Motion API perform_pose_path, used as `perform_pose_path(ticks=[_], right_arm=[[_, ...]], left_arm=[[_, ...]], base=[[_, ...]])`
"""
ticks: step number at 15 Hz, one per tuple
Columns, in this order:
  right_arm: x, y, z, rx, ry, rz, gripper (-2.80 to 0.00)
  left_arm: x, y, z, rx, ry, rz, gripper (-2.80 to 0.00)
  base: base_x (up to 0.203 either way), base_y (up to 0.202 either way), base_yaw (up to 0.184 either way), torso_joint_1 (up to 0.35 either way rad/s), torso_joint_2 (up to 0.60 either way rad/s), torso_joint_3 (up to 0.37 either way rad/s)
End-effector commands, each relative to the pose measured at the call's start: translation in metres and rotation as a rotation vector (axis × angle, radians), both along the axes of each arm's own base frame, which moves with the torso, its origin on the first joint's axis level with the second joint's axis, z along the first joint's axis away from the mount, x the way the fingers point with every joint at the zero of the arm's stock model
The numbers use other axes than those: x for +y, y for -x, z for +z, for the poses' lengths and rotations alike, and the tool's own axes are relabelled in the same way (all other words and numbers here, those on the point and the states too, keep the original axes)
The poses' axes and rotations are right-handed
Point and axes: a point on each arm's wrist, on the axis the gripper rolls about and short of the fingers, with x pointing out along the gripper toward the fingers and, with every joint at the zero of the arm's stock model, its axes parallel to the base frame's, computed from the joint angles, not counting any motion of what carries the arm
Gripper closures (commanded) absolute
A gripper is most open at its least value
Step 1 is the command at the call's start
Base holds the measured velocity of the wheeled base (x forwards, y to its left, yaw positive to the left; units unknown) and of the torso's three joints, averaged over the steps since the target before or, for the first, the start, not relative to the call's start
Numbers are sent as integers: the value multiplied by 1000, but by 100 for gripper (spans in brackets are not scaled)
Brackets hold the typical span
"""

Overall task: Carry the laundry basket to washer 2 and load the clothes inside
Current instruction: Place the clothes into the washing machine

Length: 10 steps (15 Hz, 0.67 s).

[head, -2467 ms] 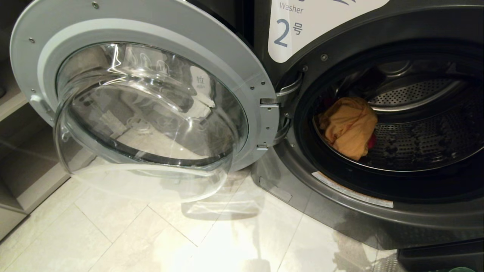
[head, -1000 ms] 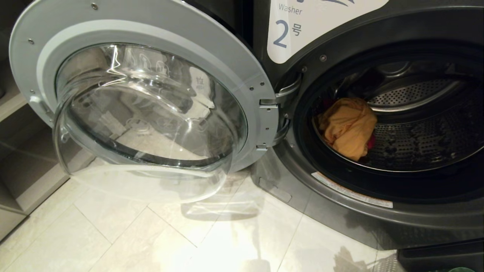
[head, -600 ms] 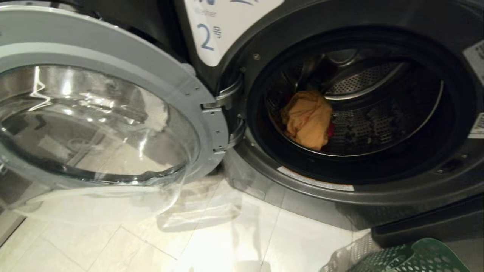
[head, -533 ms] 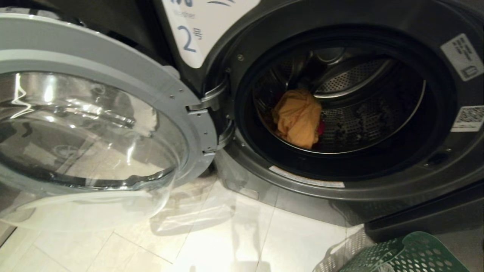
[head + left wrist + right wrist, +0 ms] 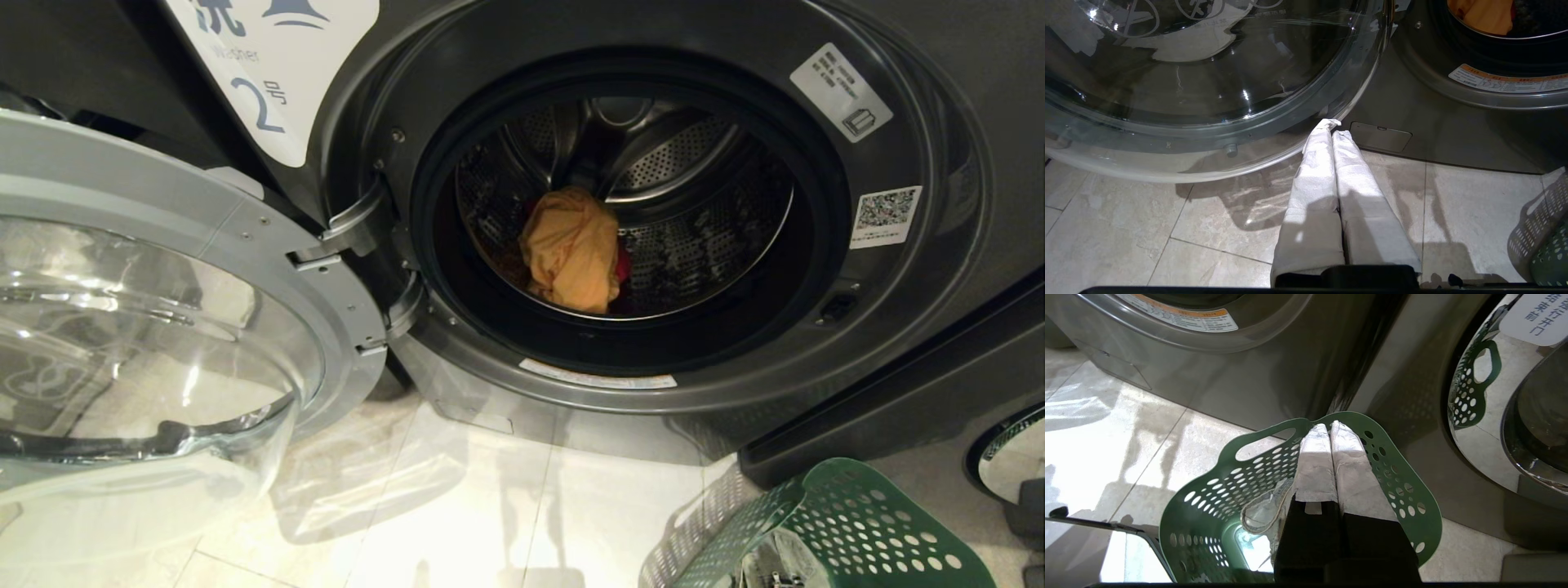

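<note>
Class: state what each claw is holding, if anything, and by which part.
Nothing is held. The left claw and the right claw are both shut and empty, the right above the laundry basket.

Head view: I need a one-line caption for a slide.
Washer 2 stands open, yellow-orange garment in the drum, green laundry basket on the floor beside it.
</note>
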Motion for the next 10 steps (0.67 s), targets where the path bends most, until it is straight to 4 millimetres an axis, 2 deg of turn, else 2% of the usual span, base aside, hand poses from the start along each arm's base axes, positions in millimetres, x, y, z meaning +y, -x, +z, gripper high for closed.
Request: perform_pose_path(ticks=[1,10], right_arm=[[0,0,0,2,3,2,0],[-1,0,0,7,-49,-30,0]], left_arm=[[0,-3,-11,39,-4,1,0],[0,-3,-11,39,-26,-4,0]], base=[[0,0,0,0,0,0],[0,0,0,0,0,0]])
